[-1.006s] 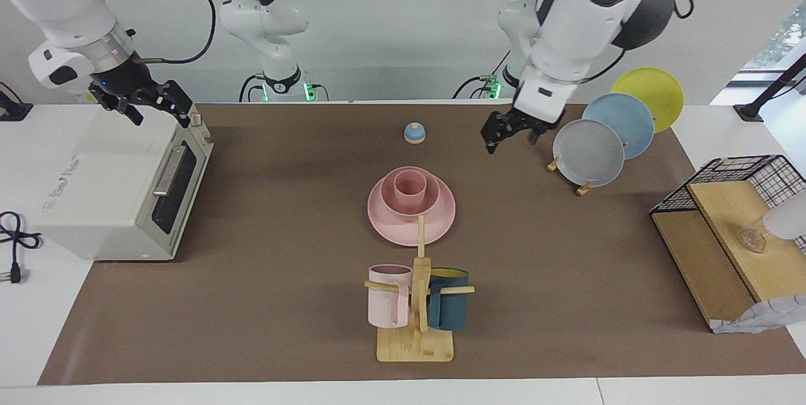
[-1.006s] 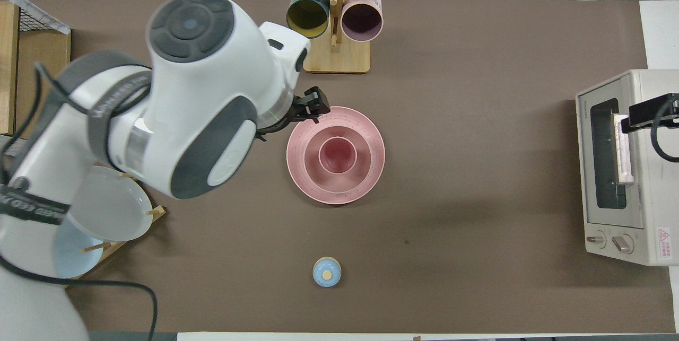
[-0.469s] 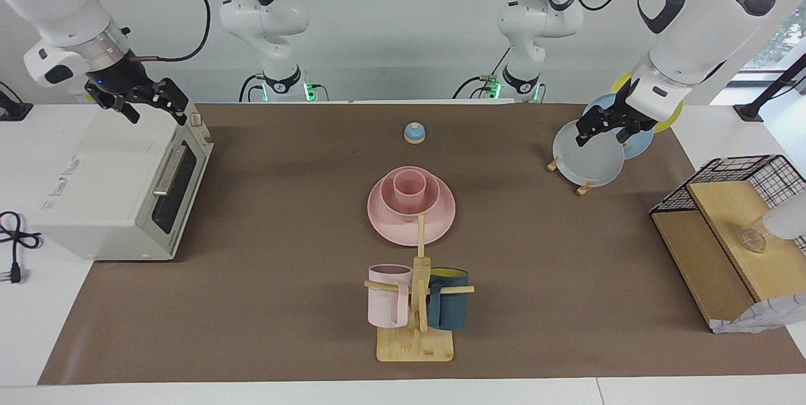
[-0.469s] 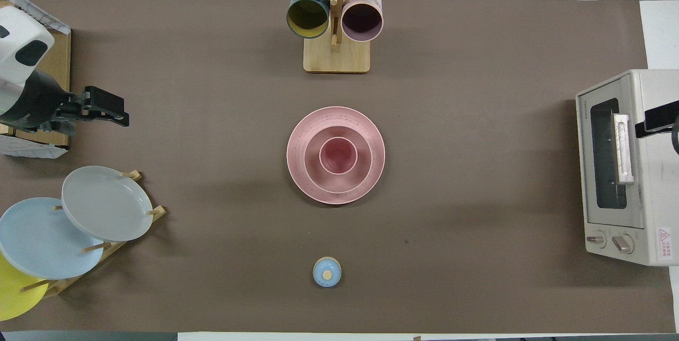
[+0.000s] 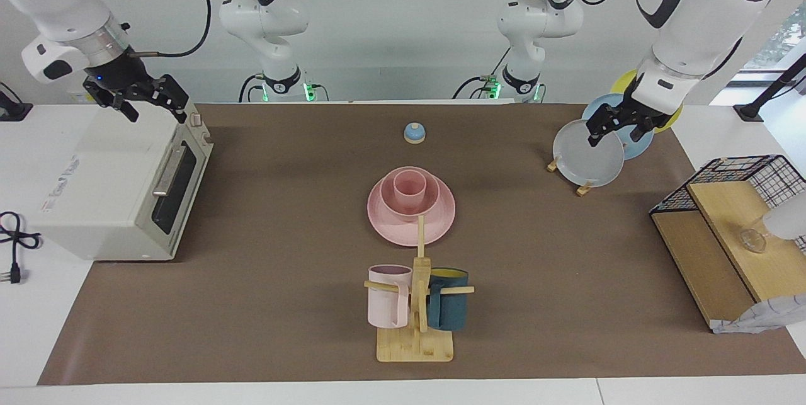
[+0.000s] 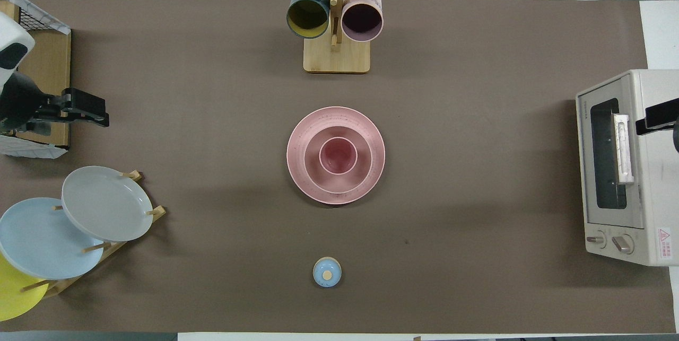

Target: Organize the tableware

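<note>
Pink on pink at mid-mat: cup (image 5: 409,189) nested in bowl (image 5: 387,200), bowl seated on plate (image 5: 384,225), undisturbed. Swung away within the last second, left gripper (image 5: 614,134), now over the grey plate (image 5: 585,159), between two and three o'clock from the stack in the facing view, fingers spread, empty. Waiting over the toaster oven (image 5: 94,178), between nine and ten o'clock, right gripper (image 5: 154,109), fingers apart. Looks like a finished stack.

**White arms, black tools**

Both arms (image 5: 689,8) have glossy white rounded shells with dark grey joint caps. Black cables loop along them. Each ends in a black tool (image 5: 620,128). Green lights glow at the bases.
</note>
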